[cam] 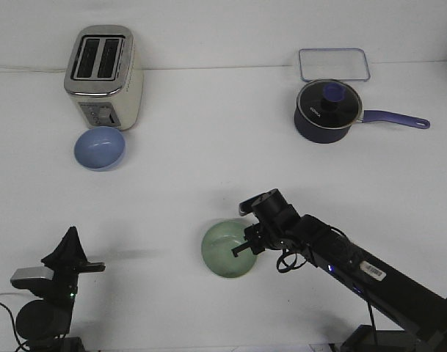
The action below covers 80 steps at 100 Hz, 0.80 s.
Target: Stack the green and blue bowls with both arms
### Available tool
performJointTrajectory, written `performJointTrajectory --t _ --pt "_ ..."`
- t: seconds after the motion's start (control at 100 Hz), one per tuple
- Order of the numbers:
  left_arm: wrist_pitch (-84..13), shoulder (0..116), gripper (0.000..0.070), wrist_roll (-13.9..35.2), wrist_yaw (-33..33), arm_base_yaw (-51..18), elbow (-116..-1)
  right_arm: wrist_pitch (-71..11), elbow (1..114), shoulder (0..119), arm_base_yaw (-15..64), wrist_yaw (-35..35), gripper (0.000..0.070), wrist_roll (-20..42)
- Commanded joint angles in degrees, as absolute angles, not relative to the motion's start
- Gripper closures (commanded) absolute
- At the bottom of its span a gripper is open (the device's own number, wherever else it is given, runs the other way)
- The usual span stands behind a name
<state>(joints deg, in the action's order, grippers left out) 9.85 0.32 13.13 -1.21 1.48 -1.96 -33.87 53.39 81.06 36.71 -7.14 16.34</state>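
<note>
My right arm (355, 268) reaches in from the near right corner of the white desk (208, 169) toward its near middle, and my right jaws (245, 246) sit at the right rim of the green bowl (224, 251), which is tilted near the front edge, about midway along it. One dark finger (240, 249) lies across the bowl's rim, over its inside; from this angle I cannot tell whether those jaws are clamped on the rim or merely parted around it. My left arm (51, 293) is folded low at the near left corner, with my left jaws (70, 242) pointing about level toward the far edge, well apart from both bowls; they look drawn together to a narrow point, holding nothing. The blue bowl (100, 147) stands upright toward the far left corner, just in front of a cream and silver toaster (103, 75) and almost touching its base. Toward the far right corner stands a dark navy saucepan (327, 111) with its lid on and its purple handle pointing at the right edge, and just behind it, by the far edge, lies a clear rectangular container (333, 64).
</note>
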Motion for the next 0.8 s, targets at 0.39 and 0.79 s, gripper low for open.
performJointTrajectory --t 0.39,0.79 --pt "-0.34 9.63 0.0687 25.15 1.04 1.54 -18.28 -33.74 57.93 70.72 31.55 -6.15 0.0356 10.04" --pt "-15.55 63.02 0.0686 17.17 0.56 2.46 -58.3 -23.4 52.18 54.76 19.99 -6.46 0.0356 7.88"
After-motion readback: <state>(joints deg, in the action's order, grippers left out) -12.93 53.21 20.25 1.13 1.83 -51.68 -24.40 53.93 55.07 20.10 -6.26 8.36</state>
